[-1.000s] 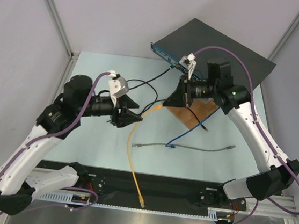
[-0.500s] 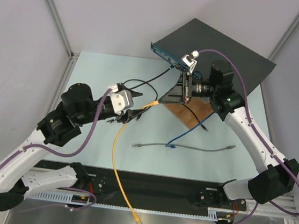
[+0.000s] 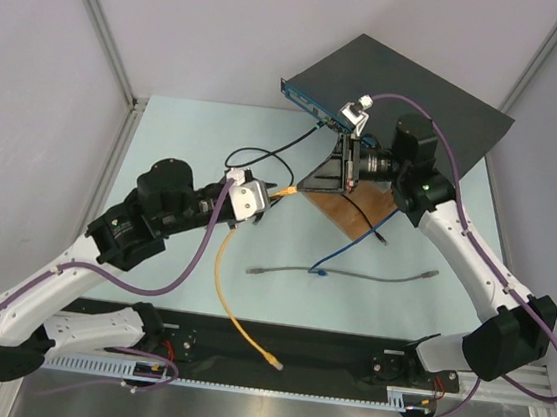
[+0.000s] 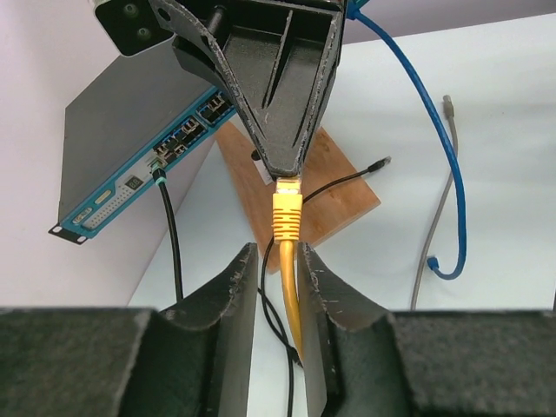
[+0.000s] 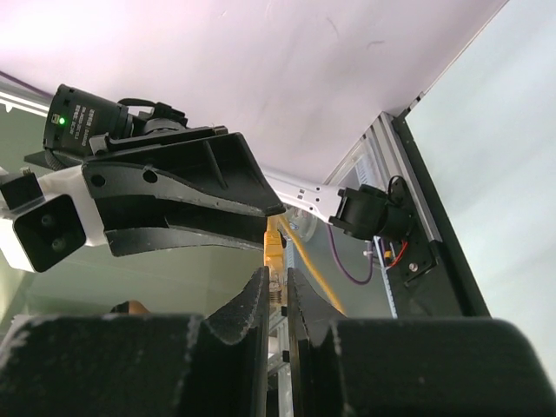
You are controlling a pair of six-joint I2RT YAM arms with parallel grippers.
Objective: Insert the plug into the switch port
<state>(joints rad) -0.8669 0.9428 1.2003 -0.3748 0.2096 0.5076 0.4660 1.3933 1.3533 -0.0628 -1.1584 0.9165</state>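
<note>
The switch (image 3: 413, 88) is a flat dark grey box at the back right, its teal front face (image 3: 306, 99) towards the table; it also shows in the left wrist view (image 4: 113, 113). My right gripper (image 3: 299, 188) is shut on the clear tip of the yellow plug (image 5: 274, 252), held above the table in front of the switch. My left gripper (image 4: 276, 254) is open around the yellow cable (image 4: 294, 304) just behind the plug (image 4: 286, 211); the cable rests against one finger, with a gap on the other side. The cable hangs down to the near rail (image 3: 271, 361).
A brown wooden board (image 3: 354, 212) lies below the right gripper. A black cable (image 3: 264, 155) runs from a socket in the switch across the table. A blue cable (image 3: 339, 251) and a grey cable (image 3: 351, 274) lie right of centre.
My left arm has moved right and up, bringing its fingers around the yellow cable just behind the plug. The cable's loose end has swung along the near rail. The right gripper rose slightly.
</note>
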